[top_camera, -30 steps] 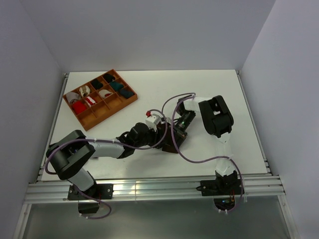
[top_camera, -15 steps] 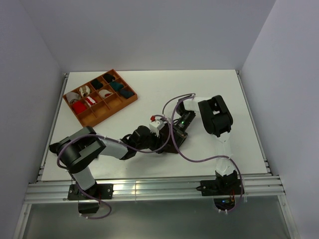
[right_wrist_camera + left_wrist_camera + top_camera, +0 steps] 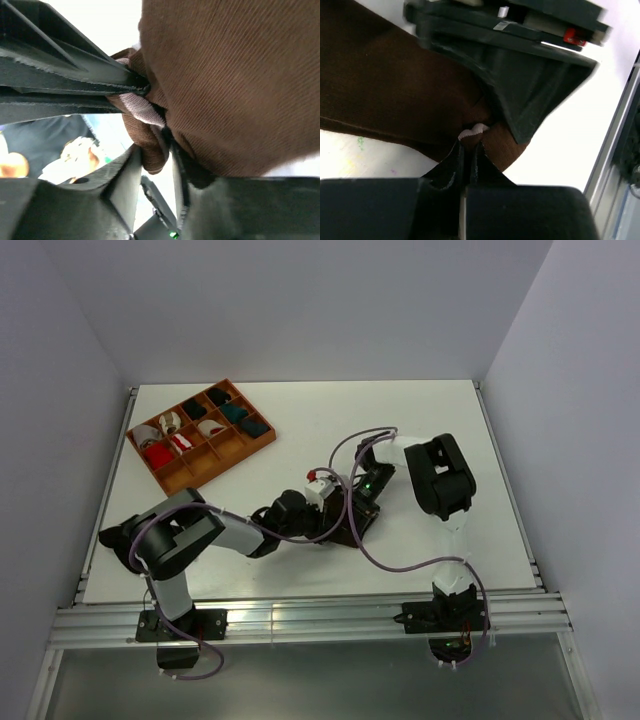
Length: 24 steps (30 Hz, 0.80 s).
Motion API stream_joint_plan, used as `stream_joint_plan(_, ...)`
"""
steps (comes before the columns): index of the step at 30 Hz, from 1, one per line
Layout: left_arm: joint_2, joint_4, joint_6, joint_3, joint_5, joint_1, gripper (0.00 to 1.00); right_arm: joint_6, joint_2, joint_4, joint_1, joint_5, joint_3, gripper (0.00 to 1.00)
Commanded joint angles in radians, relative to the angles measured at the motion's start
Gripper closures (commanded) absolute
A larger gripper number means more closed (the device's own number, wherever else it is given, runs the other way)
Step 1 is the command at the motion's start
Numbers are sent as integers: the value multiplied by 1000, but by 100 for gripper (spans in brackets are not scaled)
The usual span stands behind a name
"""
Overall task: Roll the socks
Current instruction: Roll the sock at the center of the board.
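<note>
In the left wrist view, the edge of the dark brown socks (image 3: 395, 90) is being pinched at the pale pinkish cuff (image 3: 472, 132) by the left gripper (image 3: 468, 150), its fingers together on the cloth. Just beyond, a fold is being released by the right gripper (image 3: 154, 152). The socks are being held low over the middle of the table (image 3: 420, 420), and sock bundles are being stored in the wooden tray (image 3: 225, 470) at the far left.
</note>
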Motion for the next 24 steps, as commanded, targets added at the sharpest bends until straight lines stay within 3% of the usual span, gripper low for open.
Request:
stream_joint_plan(1,45,-87,-44,15,-1,-8,100,23,-109,249,-7,145,-48,61)
stream_joint_plan(4,50,-152,-95,27,-32,-7,100,40,-212,338,-9,190,-113,54)
stream_joint_plan(12,42,-447,-204,130,-49,-7,100,48,-505,542,-51,230,-306,51)
stream_joint_plan(19,65,-779,-284,277,49,1,100,-15,-749,711,-88,233,-524,48)
stream_joint_plan(24,102,-848,-324,308,233,43,100,-133,-910,731,-85,172,-633,47)
